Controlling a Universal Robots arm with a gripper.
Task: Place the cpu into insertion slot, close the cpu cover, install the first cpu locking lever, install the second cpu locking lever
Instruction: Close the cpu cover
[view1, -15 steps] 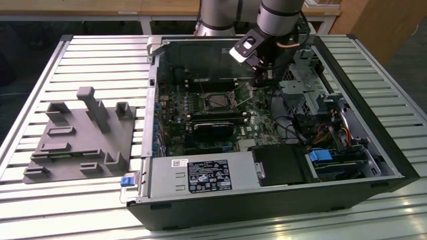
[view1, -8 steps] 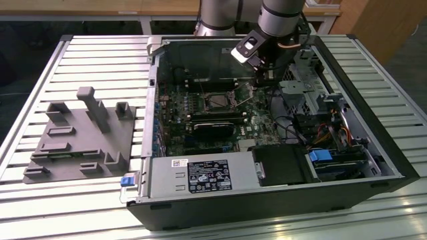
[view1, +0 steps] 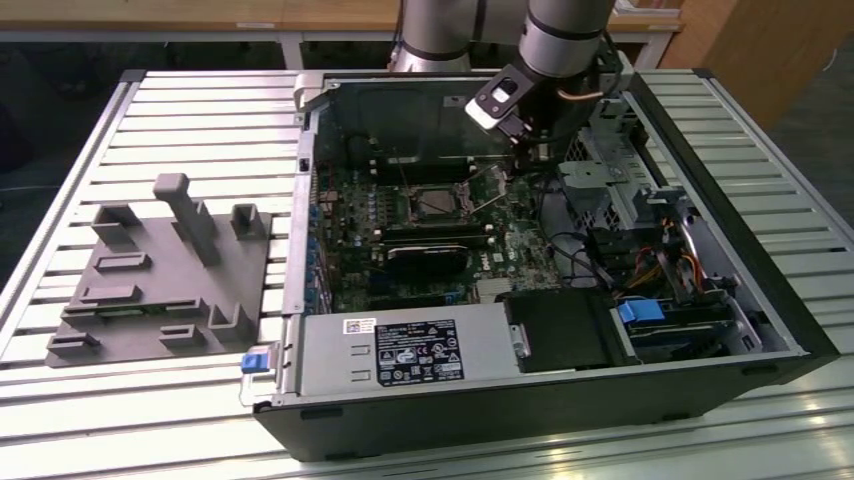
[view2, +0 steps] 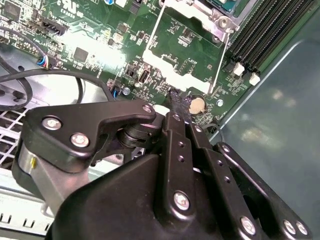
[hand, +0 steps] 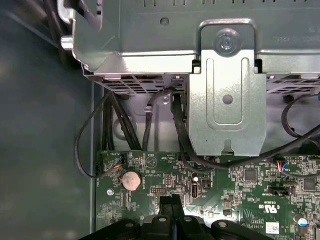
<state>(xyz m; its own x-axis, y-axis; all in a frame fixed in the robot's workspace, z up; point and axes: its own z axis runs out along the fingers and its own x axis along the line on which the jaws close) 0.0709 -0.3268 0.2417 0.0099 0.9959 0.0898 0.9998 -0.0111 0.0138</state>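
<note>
Inside the open computer case (view1: 747, 300), the square cpu socket (view1: 434, 205) sits on the green motherboard (view1: 400, 235). The cpu cover (view1: 434, 188) is a silvery frame standing open to the right of the socket, also visible in the second wrist view (view2: 202, 9). A dark grey square shows in the socket, and I cannot tell whether this is the cpu. Two thin wire locking levers (view2: 154, 35) (view2: 221, 55) stick out from the socket, unlatched. My gripper (view1: 523, 150) hovers just beyond the socket, above the board near a coin battery (hand: 131, 179). Its fingers (view2: 177, 102) (hand: 172, 202) are pressed together, with nothing visible between them.
A metal drive bracket (hand: 227, 100) and black cables (hand: 150, 125) sit close to the right of the gripper. Memory slots (view2: 265, 30) flank the socket and a black fan shroud (view1: 427, 262) lies in front of it. A grey fixture plate (view1: 160, 280) rests on the slatted table at the exterior view's left.
</note>
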